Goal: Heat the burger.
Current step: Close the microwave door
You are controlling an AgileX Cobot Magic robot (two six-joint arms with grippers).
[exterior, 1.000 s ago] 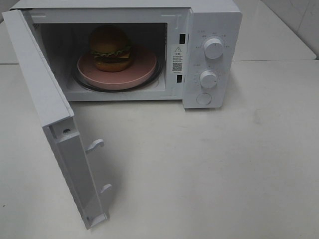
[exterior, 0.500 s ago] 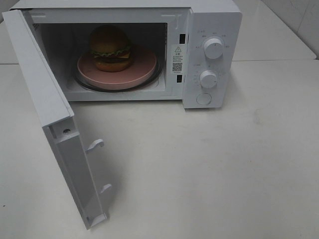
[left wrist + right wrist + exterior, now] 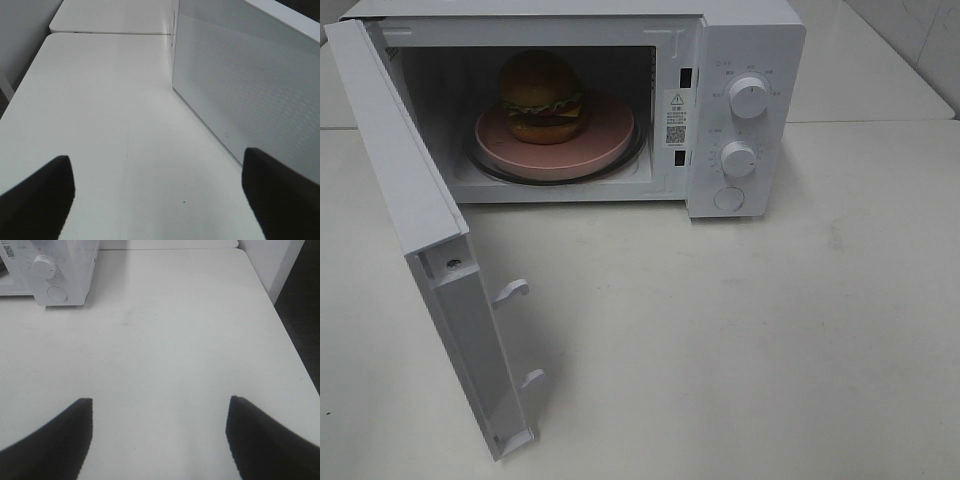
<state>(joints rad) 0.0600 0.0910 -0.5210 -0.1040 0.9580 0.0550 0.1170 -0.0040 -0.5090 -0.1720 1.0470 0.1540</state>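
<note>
One burger on pink plate inside open microwave; left gripper, right gripper apart.

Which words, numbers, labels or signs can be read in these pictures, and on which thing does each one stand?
Quoted text: none; no word or number is legible.
Sticker on the microwave front frame: a warning triangle sign and a QR code; its small print is too blurred to read.
Marks around the upper knob and the lower knob: too small to read.
</note>
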